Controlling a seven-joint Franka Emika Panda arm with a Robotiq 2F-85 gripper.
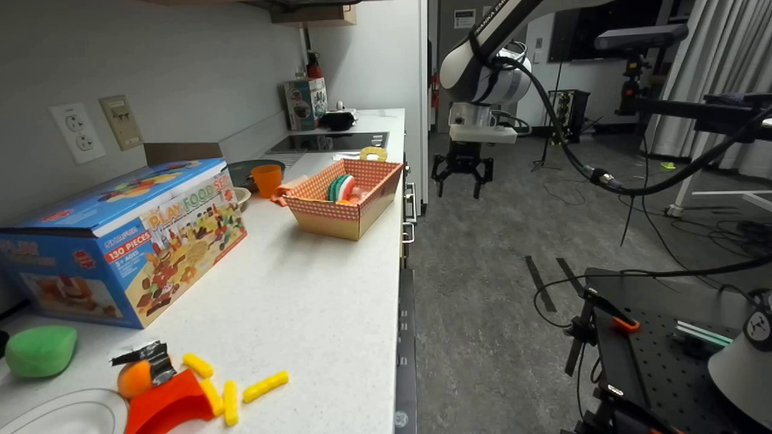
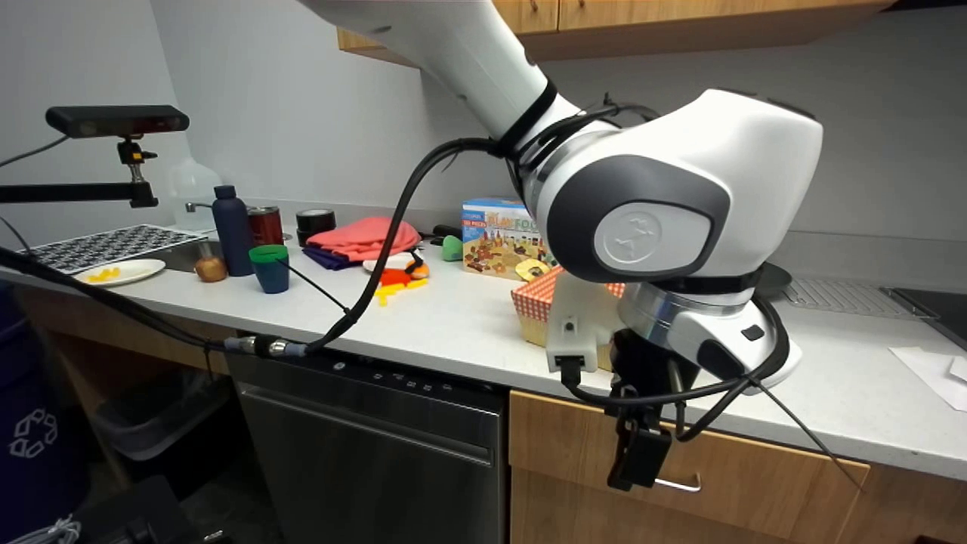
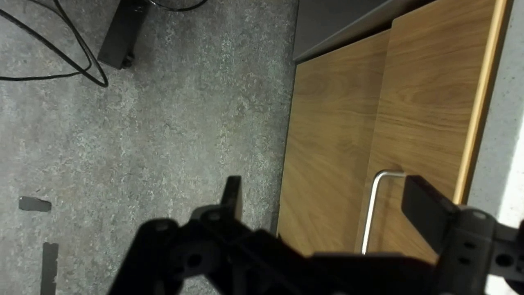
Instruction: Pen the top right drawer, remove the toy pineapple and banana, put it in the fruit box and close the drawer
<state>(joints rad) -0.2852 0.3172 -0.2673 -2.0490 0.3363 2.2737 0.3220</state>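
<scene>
A wooden drawer point(image 2: 763, 483) with a metal handle point(image 2: 684, 485) is shut under the counter. The drawer front point(image 3: 434, 102) and handle point(image 3: 370, 209) also show in the wrist view. My gripper point(image 1: 459, 191) is open and empty, pointing down in front of the drawer. In the wrist view its fingers point(image 3: 323, 182) appear on either side of the handle; contact is not visible. The red-checked fruit box point(image 1: 329, 226) stands on the counter, partly hidden behind the arm in an exterior view point(image 2: 532, 306). It holds a toy watermelon slice point(image 1: 342, 188). No banana or whole pineapple shows.
A yellow scalloped ring point(image 1: 374, 154) is at the fruit box's far end. A play food carton point(image 1: 175, 241), an orange cup point(image 1: 266, 181) and yellow sticks point(image 1: 230, 401) are on the counter point(image 1: 325, 337). A dishwasher point(image 2: 370, 446) adjoins the drawer.
</scene>
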